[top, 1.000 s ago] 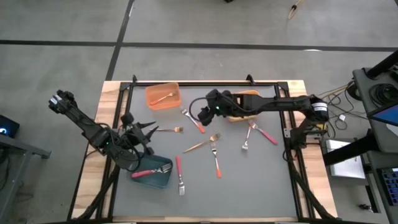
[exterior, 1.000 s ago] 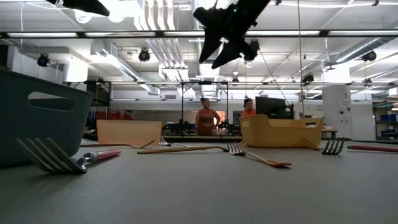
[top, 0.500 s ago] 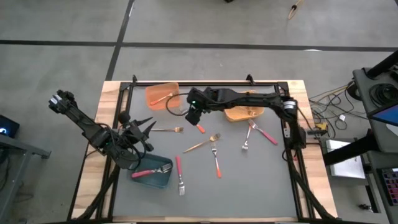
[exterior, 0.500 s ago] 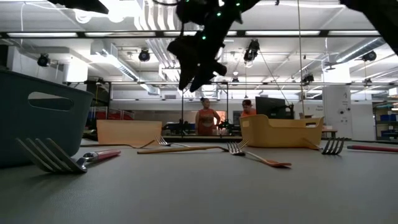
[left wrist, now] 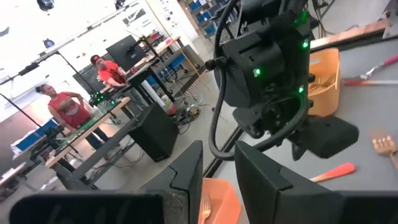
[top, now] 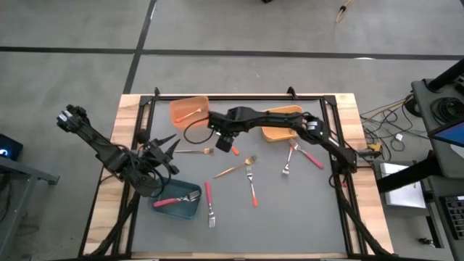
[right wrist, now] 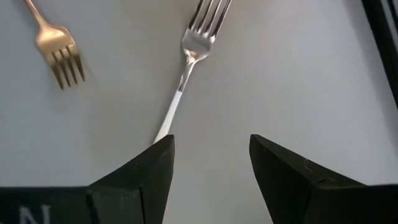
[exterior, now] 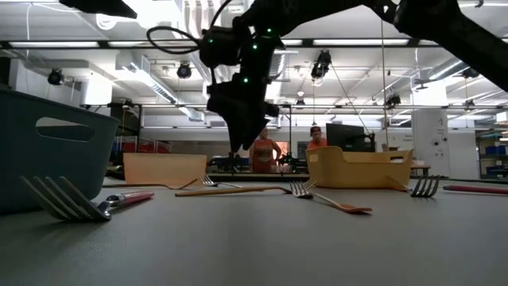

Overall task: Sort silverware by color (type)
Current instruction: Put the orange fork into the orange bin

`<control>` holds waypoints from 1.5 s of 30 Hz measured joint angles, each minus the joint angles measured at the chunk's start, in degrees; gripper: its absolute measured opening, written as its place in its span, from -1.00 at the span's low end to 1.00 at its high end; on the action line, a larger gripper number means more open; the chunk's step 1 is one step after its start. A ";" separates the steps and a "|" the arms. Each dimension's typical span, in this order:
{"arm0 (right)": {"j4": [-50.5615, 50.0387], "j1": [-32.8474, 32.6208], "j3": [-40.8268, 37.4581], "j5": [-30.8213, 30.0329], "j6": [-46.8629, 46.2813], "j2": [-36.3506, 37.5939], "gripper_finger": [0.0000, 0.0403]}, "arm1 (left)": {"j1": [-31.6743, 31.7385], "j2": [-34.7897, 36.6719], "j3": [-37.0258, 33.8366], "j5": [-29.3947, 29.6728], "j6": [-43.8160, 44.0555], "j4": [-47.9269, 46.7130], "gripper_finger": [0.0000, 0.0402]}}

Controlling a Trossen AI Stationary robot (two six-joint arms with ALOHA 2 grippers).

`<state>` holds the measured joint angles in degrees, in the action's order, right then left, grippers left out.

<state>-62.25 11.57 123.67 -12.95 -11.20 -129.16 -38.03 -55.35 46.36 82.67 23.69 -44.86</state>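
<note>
My right gripper [top: 226,140], jaws apart, hangs over the orange-handled fork [top: 225,141] at frame centre to straddle it; my left gripper [top: 165,150], jaws narrowly parted and empty, waits lower left.

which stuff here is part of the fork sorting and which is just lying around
Part of the job: loose forks on the mat, forks already in the teal bin, orange bin and yellow-orange bin, right gripper open over a fork.

Just lying about: cables, computer gear beside the table.
</note>
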 joint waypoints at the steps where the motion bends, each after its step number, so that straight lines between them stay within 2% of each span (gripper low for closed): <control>1: -0.11 -0.02 0.33 0.00 0.29 -0.35 0.00 | 0.01 0.02 -0.44 0.00 0.42 -0.40 -0.62; 7: 0.13 0.01 0.45 -0.07 0.79 -0.44 0.00 | -0.01 0.85 -2.84 0.27 4.72 -4.41 -0.62; 14: 0.17 0.09 0.55 -0.07 0.77 -0.44 0.00 | 0.01 3.88 -3.07 1.30 19.46 -15.52 -0.62; 17: 0.15 0.09 0.55 -0.07 0.83 -0.44 0.00 | 0.00 4.88 -3.82 1.88 23.15 -17.40 -0.62; 26: 2.17 -0.07 0.55 -0.08 0.49 -0.42 0.00 | 0.01 7.58 -5.89 2.71 23.84 -17.33 -0.62; 31: 4.10 -0.07 0.55 -0.07 0.31 -0.40 0.00 | 0.00 8.26 -5.91 6.36 23.92 -16.54 -0.62; 38: 2.67 -0.04 0.55 0.11 -3.70 -0.40 0.00 | 0.01 8.24 -5.91 7.39 23.46 -16.08 -0.62; 45: 7.56 -0.04 -1.52 4.07 -4.25 -0.38 0.00 | -0.01 8.24 -5.91 7.39 23.35 -16.08 -0.62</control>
<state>-54.70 11.53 122.15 -8.88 -15.45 -129.54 -38.04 -47.11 40.45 90.06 47.05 -60.95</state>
